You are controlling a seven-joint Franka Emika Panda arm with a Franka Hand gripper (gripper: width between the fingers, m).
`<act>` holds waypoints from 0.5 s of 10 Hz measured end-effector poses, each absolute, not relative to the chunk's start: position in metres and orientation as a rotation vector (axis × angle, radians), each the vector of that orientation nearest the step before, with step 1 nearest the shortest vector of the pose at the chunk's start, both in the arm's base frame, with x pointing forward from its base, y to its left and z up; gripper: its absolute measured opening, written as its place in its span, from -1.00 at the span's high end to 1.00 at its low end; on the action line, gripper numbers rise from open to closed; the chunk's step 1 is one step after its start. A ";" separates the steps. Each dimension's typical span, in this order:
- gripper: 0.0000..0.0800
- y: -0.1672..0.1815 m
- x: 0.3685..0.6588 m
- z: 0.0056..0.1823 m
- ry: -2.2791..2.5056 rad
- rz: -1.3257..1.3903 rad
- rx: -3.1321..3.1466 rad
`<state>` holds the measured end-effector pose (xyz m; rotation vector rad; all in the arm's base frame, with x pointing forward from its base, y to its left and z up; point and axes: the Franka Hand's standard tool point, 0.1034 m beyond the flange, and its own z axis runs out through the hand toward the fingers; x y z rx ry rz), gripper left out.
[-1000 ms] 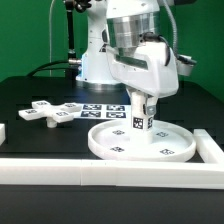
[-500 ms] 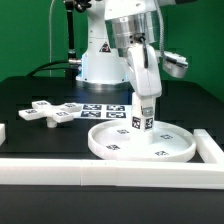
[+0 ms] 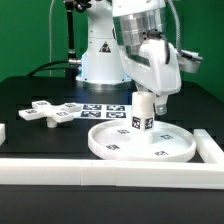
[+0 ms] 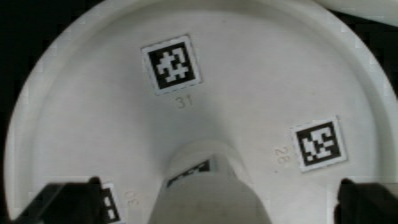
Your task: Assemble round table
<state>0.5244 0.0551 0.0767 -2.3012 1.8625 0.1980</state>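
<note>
Nearest in the exterior view, a long white border rail (image 3: 100, 176) runs across the front of the black desk (image 3: 30, 95). Just behind it lies the round disc (image 3: 140, 145), flat, with its rim up. The short cylinder (image 3: 141, 113) stands upright on the disc's middle. The tool (image 3: 146, 95) sits over the cylinder's top, which it leaves in view. In the wrist view 2 dark fingers show beside the blurred, cut-off cylinder, and I cannot tell whether the tool is pinching it or standing spread. That view cuts off the disc too, and only 2 of its tags are whole. Toward the exterior view's left, well apart from the disc, lies the cross-shaped piece (image 3: 48, 112). The marker board (image 3: 100, 110) lies behind the disc, partly hidden by the cylinder. Farthest back, the arm (image 3: 100, 55) is cut off at the top.
</note>
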 end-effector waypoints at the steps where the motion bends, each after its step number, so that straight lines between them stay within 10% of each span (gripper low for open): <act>1: -0.62 0.048 0.517 0.080 1.872 0.207 -2.275; 5: -0.62 0.055 0.510 0.084 1.850 0.211 -2.285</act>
